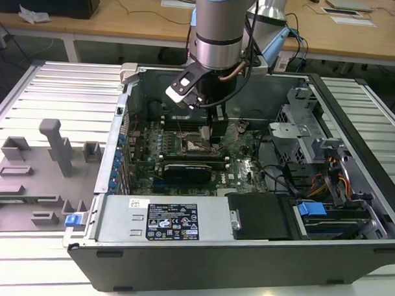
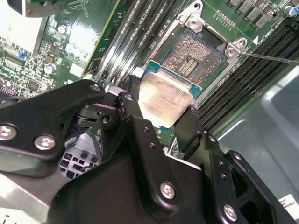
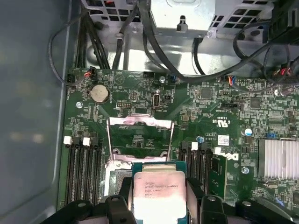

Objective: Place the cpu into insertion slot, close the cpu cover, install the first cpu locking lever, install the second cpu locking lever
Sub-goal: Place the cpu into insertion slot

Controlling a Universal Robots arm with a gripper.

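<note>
Arm's gripper (image 1: 215,132) clamped on cpu (image 2: 163,99) edges, holding it just above open socket (image 2: 194,52) in PC case (image 1: 245,273). The cpu cover (image 3: 140,122) is raised. Not yet seated; cover & levers (image 2: 268,57) undone.

The arm (image 1: 218,25) stands upright, wrist pointing straight down, the gripper (image 1: 212,141) low beneath it. In both wrist views its black fingers (image 2: 133,116) (image 3: 122,192) clamp opposite edges of the cpu (image 2: 163,99), which lies flat between the fingertips
</note>
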